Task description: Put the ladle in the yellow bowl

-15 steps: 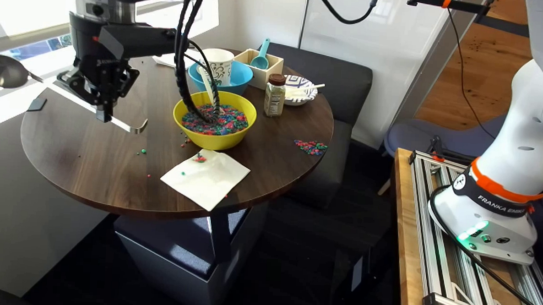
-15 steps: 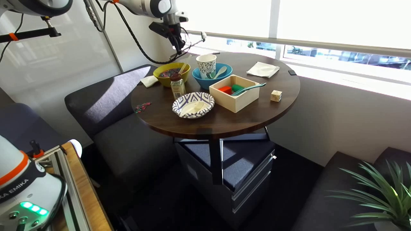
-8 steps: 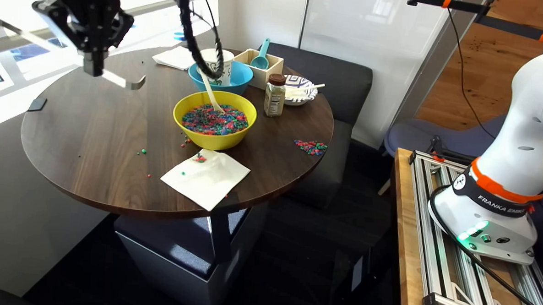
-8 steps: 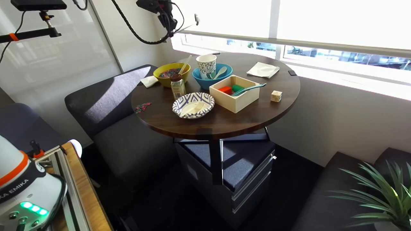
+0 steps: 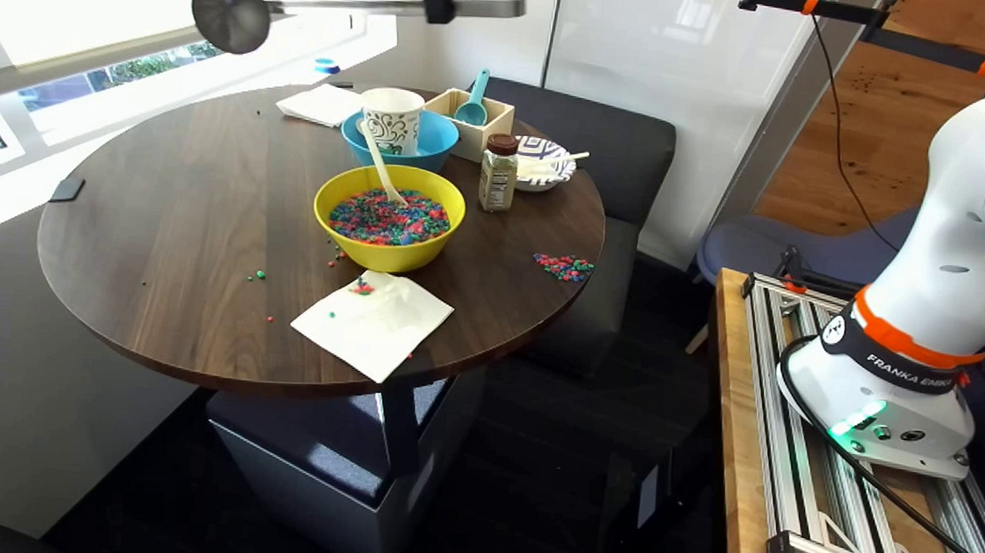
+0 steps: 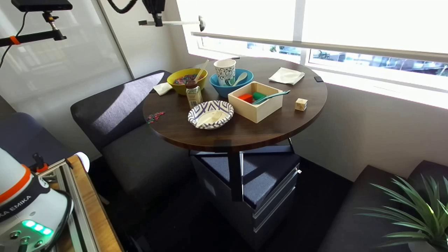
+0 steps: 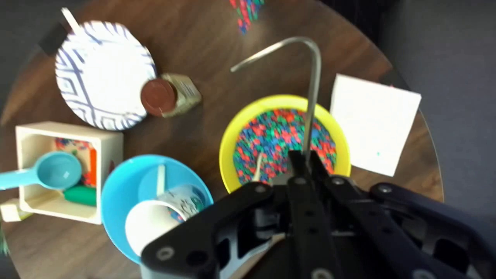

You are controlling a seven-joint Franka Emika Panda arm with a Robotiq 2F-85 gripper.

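Nearest in the wrist view, the gripper [image 7: 305, 155] is clamped on the handle of the metal ladle [image 5: 355, 5], closer to its hooked end than to its round cupped end. The ladle is held in the air, roughly level in both exterior views and well apart from the table [image 5: 170, 237]; in the wrist view its handle crosses in front of the yellow bowl [image 5: 389, 260].

That bowl stands upright on the table, holding red, green and blue bits [image 5: 391, 224], with 1 pale utensil [image 5: 381, 167] leaning in them. Just beside it lies a white napkin [image 5: 374, 329] with a few bits on top. A jar [image 5: 496, 185] with a brown lid stands near, as does a blue bowl [image 5: 437, 146] with 1 patterned cup [image 5: 394, 121] and 1 white spoon [image 6: 241, 77] inside.

Farther out are a wooden box [image 6: 243, 106] containing 1 red block [image 6: 246, 98], 1 green block [image 6: 258, 96] and a blue scoop [image 5: 474, 103], then a patterned plate [image 6: 227, 107] and a small cube [image 6: 301, 104]. A 2nd napkin [image 6: 287, 76] lies toward the bright window [image 6: 378, 66].
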